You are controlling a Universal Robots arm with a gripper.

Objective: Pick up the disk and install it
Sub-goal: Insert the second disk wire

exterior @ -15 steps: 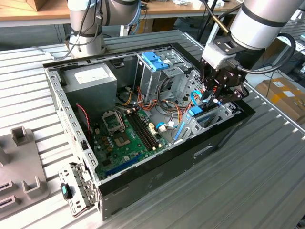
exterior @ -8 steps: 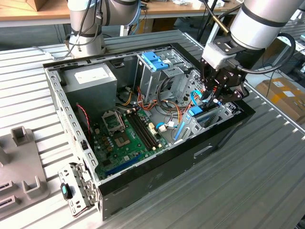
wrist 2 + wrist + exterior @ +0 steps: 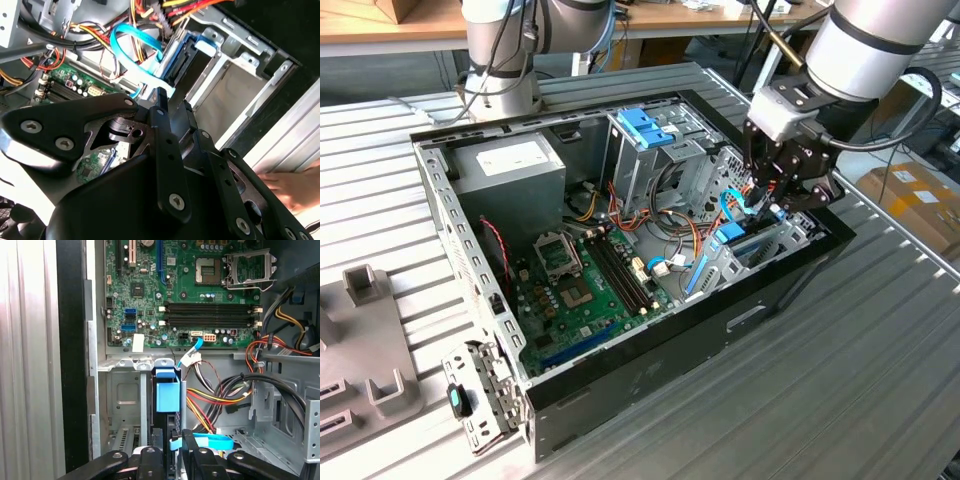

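A: While the gripper [image 3: 172,452] stands over the bay, where is the disk [image 3: 167,390]?
B: On edge in the bay, fingers clamped on it; keep it square, press gently

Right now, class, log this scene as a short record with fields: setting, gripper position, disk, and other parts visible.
setting: open computer case lying on a slatted metal table
gripper position: gripper lowered into the case corner at the exterior view's right
disk: standing on edge in a metal bay, blue rail facing up, between the fingers
other parts: motherboard, power supply, blue cable
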